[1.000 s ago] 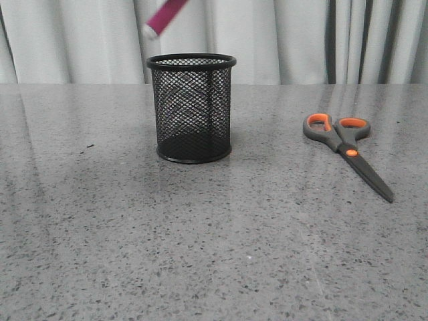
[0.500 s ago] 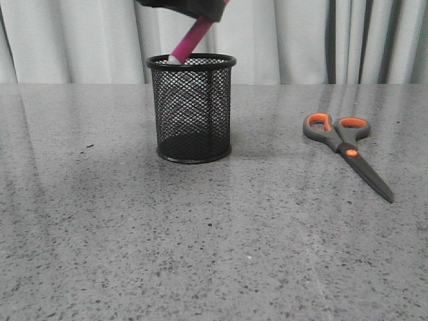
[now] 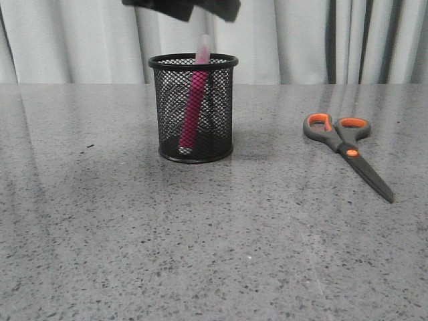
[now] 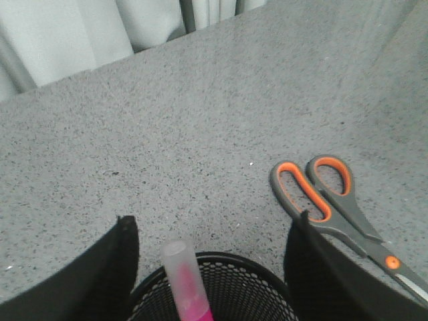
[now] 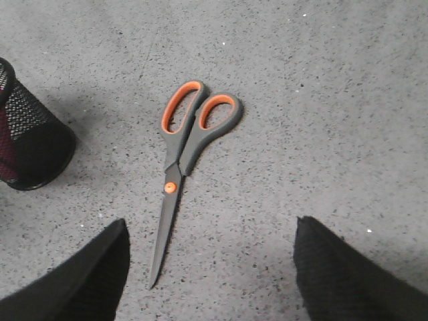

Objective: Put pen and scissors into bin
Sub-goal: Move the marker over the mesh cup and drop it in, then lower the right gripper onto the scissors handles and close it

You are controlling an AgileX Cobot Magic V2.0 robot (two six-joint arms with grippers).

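The magenta pen (image 3: 194, 114) stands tilted inside the black mesh bin (image 3: 217, 114), with its pale cap sticking out above the rim. My left gripper (image 3: 194, 10) hovers just above the bin, open and empty. In the left wrist view the pen (image 4: 182, 271) rises out of the bin (image 4: 224, 257) between my spread jaws (image 4: 212, 221). The scissors (image 3: 344, 144) lie flat on the table right of the bin, closed, blades toward the front right. My right gripper (image 5: 210, 224) is open above the scissors (image 5: 187, 150), blade tip near its left finger.
The grey speckled tabletop (image 3: 214, 254) runs to a pale curtain (image 3: 80, 40) at the back. The bin (image 5: 33, 147) shows at the edge of the right wrist view, well apart from the scissors. The scissors (image 4: 351, 227) also show in the left wrist view.
The pen went down from above the bin into it. My left gripper let it go and now stands open over the rim. The scissors have not moved.
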